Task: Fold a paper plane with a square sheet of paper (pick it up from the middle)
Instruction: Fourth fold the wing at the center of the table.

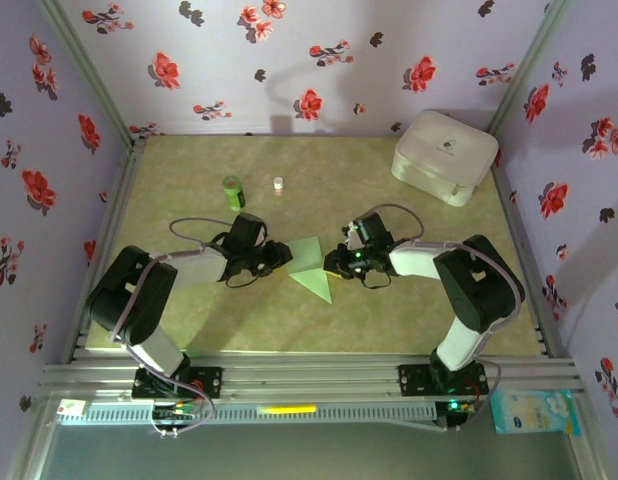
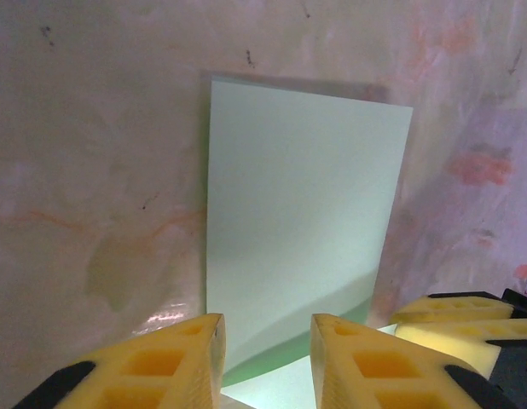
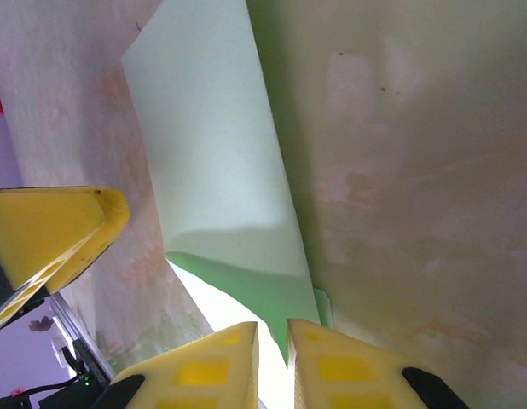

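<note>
at the middle of the mottled olive-beige bench [image 1: 179,180], a thin pale green sheet of paper [image 1: 311,265] lies partly folded, smooth and matte, with a four-sided back part and a triangular front flap seen from above. the left arm's blocky yellow fingers [image 2: 174,362] stand parted. the sheet's near edge runs into the gap between them without being squeezed. the right arm's yellow fingers [image 3: 332,368] are drawn almost together, closing around a raised, curled part of the sheet, while the rest of it slopes down flat onto the bench.
</note>
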You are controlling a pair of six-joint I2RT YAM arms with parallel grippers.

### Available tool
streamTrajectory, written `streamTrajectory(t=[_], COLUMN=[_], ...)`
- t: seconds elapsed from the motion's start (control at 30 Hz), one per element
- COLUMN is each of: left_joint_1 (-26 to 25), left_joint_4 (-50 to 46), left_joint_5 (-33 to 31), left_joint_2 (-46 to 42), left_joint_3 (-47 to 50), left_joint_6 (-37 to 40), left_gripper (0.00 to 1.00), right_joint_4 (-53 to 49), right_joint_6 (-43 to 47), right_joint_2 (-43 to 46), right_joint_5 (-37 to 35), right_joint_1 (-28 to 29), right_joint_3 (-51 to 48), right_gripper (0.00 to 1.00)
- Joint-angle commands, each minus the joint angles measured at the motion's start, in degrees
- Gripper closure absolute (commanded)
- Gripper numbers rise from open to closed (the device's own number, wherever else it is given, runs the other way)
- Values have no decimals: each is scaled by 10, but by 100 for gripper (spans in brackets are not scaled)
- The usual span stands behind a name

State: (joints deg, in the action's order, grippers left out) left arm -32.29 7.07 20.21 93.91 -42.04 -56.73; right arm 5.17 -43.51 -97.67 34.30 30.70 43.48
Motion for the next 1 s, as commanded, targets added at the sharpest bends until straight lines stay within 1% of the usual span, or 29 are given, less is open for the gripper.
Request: streamTrajectory(t=[0.0, 0.17, 0.47, 0.77, 0.97], left_joint_1=[7, 12, 23, 35, 35], left_joint_4=[23, 31, 63, 86, 98], left_joint_5=[17, 22, 38, 51, 61], left_joint_2=[8, 9, 8, 4, 14], left_joint_3=[11, 14, 30, 41, 37], left_joint_6=[-14, -19, -34, -45, -51], left_gripper=[68, 68, 67, 61, 59], right_joint_4=[15, 21, 25, 97, 125], right_joint_6=[7, 6, 9, -22, -38], right_joint_2=[-14, -17, 13, 49, 54], right_joint_5=[13, 18, 18, 44, 52], right_joint_1=[2, 2, 1, -1, -3], right_joint_3=[7, 7, -4, -35, -46], right_gripper=[85, 86, 96, 99, 100])
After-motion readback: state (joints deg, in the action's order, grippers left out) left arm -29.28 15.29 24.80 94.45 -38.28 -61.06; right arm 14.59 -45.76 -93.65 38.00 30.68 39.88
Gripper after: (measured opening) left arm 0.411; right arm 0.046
